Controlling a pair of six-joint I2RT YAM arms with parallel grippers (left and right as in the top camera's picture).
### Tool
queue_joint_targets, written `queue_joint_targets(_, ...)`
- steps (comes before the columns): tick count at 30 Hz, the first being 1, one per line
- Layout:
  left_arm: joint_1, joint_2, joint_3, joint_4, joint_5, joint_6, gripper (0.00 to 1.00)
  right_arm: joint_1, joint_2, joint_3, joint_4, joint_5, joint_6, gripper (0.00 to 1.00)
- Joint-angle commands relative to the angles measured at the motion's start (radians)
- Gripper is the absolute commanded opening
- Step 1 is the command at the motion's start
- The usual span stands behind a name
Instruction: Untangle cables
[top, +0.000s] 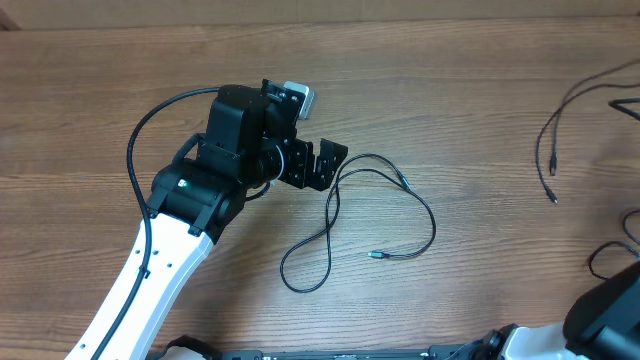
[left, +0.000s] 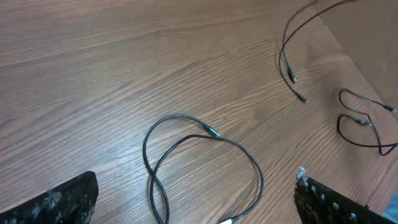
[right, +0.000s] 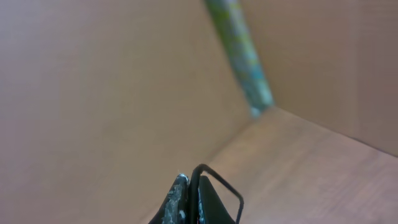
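Left fingers (left: 62, 199) are hanging spread wide above the looped cable (left: 174, 116) lying mid-way across the surface (top: 450, 80); right fingers (right: 180, 199) are pressing together. We are judging it best to pinch one strand beside its crossing, lifting slowly. Other cables (top: 546, 140) are lying near the right edge.

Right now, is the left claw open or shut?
Open. In the left wrist view the left claw's fingers sit far apart at the bottom corners; the looped cable lies flat on the table, ungripped.
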Motion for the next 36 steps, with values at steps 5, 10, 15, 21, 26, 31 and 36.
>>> queue_joint_targets(5,0.000,-0.015,0.010,0.001,-0.010,0.004,1.00,-0.128,0.083,0.016,-0.021,0.057,0.002,0.04)
queue_joint_targets(10,0.000,-0.015,0.010,0.001,-0.010,0.005,1.00,-0.193,0.118,0.016,-0.068,0.011,0.001,0.59)
queue_joint_targets(15,0.000,-0.015,0.010,0.001,-0.010,0.005,1.00,-0.222,0.122,0.016,-0.119,0.005,0.013,1.00)
queue_joint_targets(21,0.000,-0.015,0.010,0.001,-0.010,0.005,1.00,-0.225,0.103,0.016,-0.145,-0.137,0.012,1.00)
queue_joint_targets(26,0.000,-0.015,0.010,0.001,-0.010,0.004,0.99,-0.220,0.077,0.016,-0.163,-0.380,0.012,1.00)
queue_joint_targets(31,0.000,-0.015,0.010,0.001,-0.010,0.004,1.00,-0.210,0.068,0.016,-0.264,-0.699,0.012,1.00)
queue_joint_targets(36,0.000,-0.015,0.010,0.001,-0.010,0.004,1.00,-0.159,0.068,0.016,-0.431,-0.769,0.008,1.00)
